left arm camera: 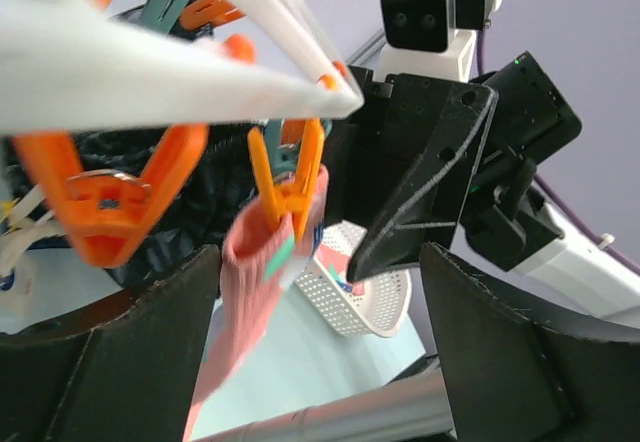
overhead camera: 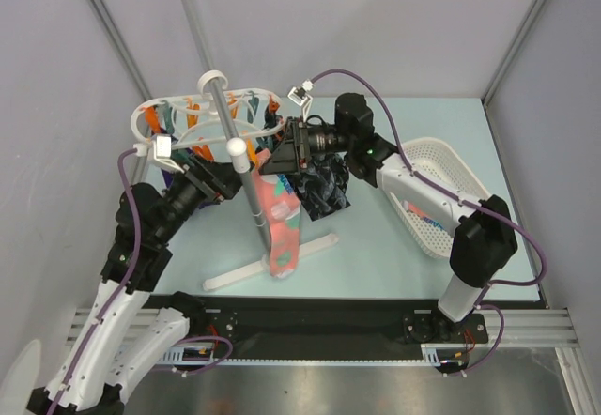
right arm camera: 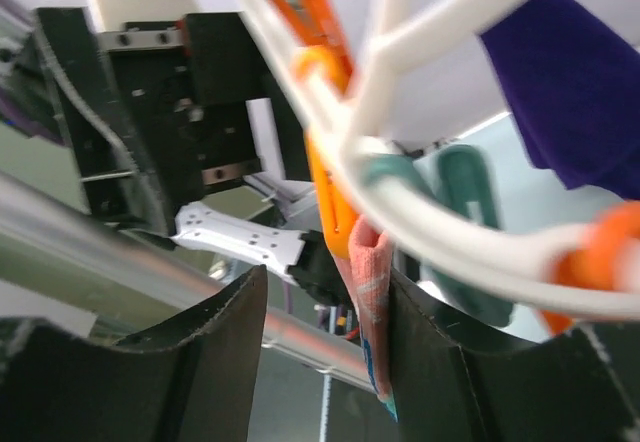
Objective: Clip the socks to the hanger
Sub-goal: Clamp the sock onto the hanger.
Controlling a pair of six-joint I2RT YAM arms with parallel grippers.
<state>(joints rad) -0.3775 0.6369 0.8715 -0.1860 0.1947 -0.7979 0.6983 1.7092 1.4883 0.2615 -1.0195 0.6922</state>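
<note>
Socks hang at the hanger [overhead camera: 141, 122], a white plastic oval ring with many small orange and teal pegs, hooked on a pole over the table's [overhead camera: 376, 265] left middle. The salmon-pink sock [overhead camera: 284, 220], soft knit with teal and white spots, droops from an orange clip [left arm camera: 290, 177]. A black-grey marbled sock [overhead camera: 324, 199] bunches just beside it, and purple fabric [right arm camera: 575, 92] shows behind the ring.

A white mesh basket [overhead camera: 460, 166] sits near the table's right edge. A small red and teal patch lies inside, too small to identify.

The left gripper [left arm camera: 318, 292] has its black fingers spread wide, with the pink sock hanging between them. The right gripper [right arm camera: 325, 292] is parted too, the sock's edge just beside one finger.

A smooth grey metal pole [overhead camera: 194, 25] slants across the ring between the two arms, rising from a white cross base [overhead camera: 319, 244].
</note>
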